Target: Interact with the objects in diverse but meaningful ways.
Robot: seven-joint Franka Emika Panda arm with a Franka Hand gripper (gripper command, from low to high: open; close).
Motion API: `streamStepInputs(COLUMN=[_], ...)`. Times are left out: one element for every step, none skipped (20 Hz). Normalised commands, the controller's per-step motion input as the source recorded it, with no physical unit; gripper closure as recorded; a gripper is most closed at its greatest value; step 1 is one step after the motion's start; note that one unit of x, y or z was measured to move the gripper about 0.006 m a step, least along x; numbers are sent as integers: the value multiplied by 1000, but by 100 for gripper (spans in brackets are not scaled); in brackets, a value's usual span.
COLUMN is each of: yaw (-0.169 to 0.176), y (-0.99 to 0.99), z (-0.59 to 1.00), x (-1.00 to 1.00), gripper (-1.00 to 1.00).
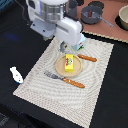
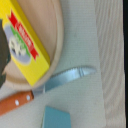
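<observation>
Dark table (image 1: 20,45) carries everything; a pale woven placemat (image 1: 95,85) covers most of the middle of it. The Panda arm (image 1: 52,17) hangs over the mat's far edge, upper left in the exterior view, white body with the gripper (image 1: 79,44) low near the mat, just beside the knife's blade end. Gripper state: cannot tell, fingers too blurred in the exterior view and not clear in the wrist view either. A round wooden plate (image 1: 59,68) sits mid-mat. Yellow pack (image 1: 69,62) with red-white print lies flat on the plate, roughly centered; the wrist view shows its red banner and one corner reaching close to the plate rim. Fork (image 1: 65,79) with orange-brown handle lies on the mat just in front of the plate, tines toward the exterior view's left. Knife (image 1: 86,58) with matching handle lies on the mat just beyond the plate; the wrist view shows its serrated blade (image 2: 67,79) flat on the mat, right beside the plate rim. White scoop-like piece (image 1: 16,75) lies off the mat on the table, at the exterior view's left, well apart from the plate. Dark pot (image 1: 92,14) and a bowl (image 1: 123,17) sit on a tan surface at the far right.
</observation>
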Motion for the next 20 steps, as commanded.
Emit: streamStepInputs(yaw=[-10,-19,-20,-21,-24,-21,-16,-15,-17,-13,-7,0,0,0,24,51,70,72,77,79], y=[-606,-569,-557,-543,-500,-474,-454,-449,-426,-411,-377,-371,-289,-203,-94,-43,-3,0,0,0], z=[0,0,0,0,0,0,0,0,0,0,0,0,0,0,0,-23,-63,-77,-83,-97], x=[-689,-711,-723,-734,-780,-814,-843,-849,-860,-874,-906,-917,-969,-997,-1000,-1000,-980,-980,-971,-969], gripper=[-100,-100,-100,-100,-100,-100,-100,-100,-100,-100,-100,-100,-100,-100,-100,-100,-100,-100,-100,-100])
